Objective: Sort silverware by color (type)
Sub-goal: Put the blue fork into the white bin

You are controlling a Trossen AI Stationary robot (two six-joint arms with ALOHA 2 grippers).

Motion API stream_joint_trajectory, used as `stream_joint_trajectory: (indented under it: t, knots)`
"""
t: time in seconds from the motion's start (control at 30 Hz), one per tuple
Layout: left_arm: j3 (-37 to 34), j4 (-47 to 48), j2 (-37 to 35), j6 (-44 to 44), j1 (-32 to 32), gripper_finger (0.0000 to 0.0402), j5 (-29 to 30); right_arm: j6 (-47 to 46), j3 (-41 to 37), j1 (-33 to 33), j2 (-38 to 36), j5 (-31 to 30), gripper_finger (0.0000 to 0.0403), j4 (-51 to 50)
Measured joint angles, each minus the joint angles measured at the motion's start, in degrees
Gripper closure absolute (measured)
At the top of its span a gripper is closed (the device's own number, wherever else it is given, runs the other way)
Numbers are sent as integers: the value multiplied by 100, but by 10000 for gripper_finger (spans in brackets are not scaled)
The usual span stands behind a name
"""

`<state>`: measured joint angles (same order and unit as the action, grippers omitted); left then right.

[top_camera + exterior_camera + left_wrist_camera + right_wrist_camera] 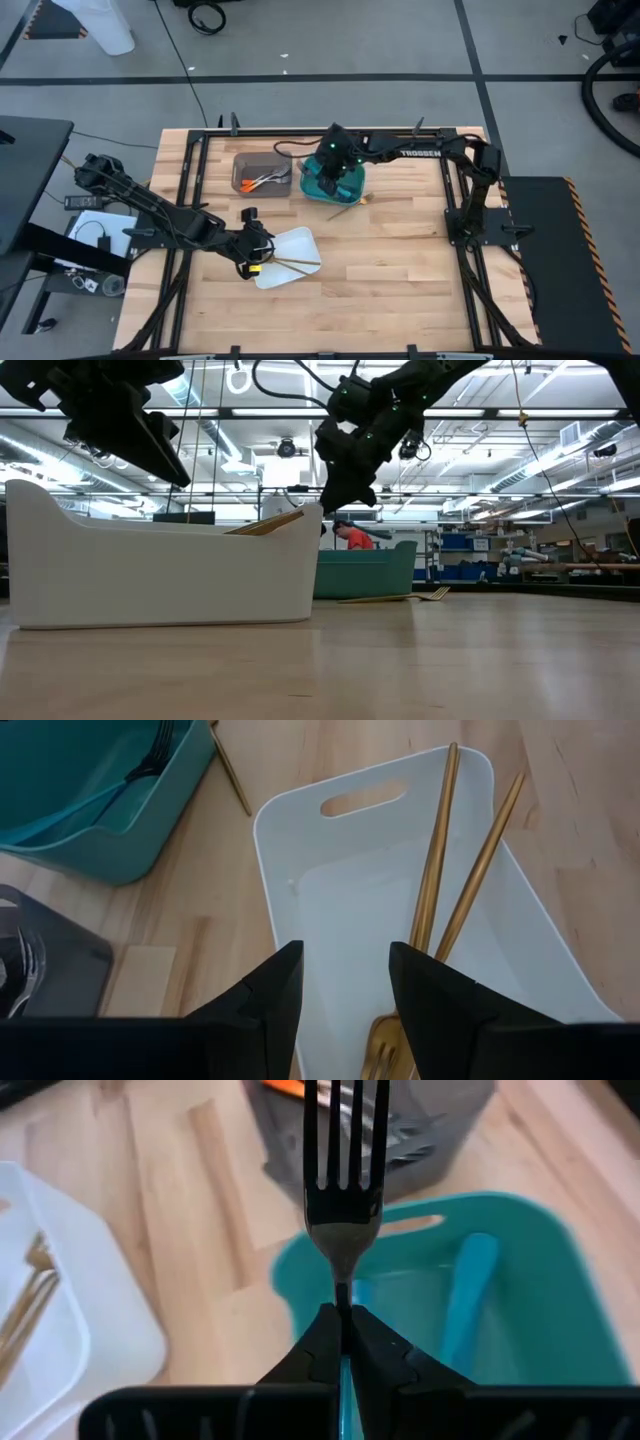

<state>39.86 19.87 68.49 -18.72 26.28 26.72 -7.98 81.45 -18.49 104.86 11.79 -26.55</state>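
My right gripper (343, 1320) is shut on a fork (343, 1190) with dark tines and a teal handle, above the teal bin (520, 1240) at the table's far middle (352, 190). A teal-handled piece (468, 1295) lies in that bin. Orange-handled silverware (252, 182) lies in the grey bin (275, 160) to its left. My left gripper (345, 990) stands open over the near-left end of the white tray (330, 890), nothing between its fingers. Two gold pieces (432, 870) lie in the tray, their handles resting on its right rim. Another gold piece (345, 210) lies on the table by the teal bin. My right gripper pinches the fork's narrow neck (342, 1287), just behind the tines, between its two fingers. The fingers slant down and lie along the fork, whose teal handle (345, 1380) runs back between them. The fork is lifted clear above the teal bin, tines pointing away from the gripper.
The three containers sit close together in the table's middle: the grey bin, the teal bin (365, 570) and the white tray (160, 570). Bare wood lies to the right and near side (400, 270). A person in orange (352, 537) shows in the room beyond the table.
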Motion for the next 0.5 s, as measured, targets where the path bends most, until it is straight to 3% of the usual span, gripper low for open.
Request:
stream_joint_trajectory:
  t: [0.5]
  knots:
    - [0,70,2,45,0,242,0,109,-118,-50,-7,-1031,387,141]
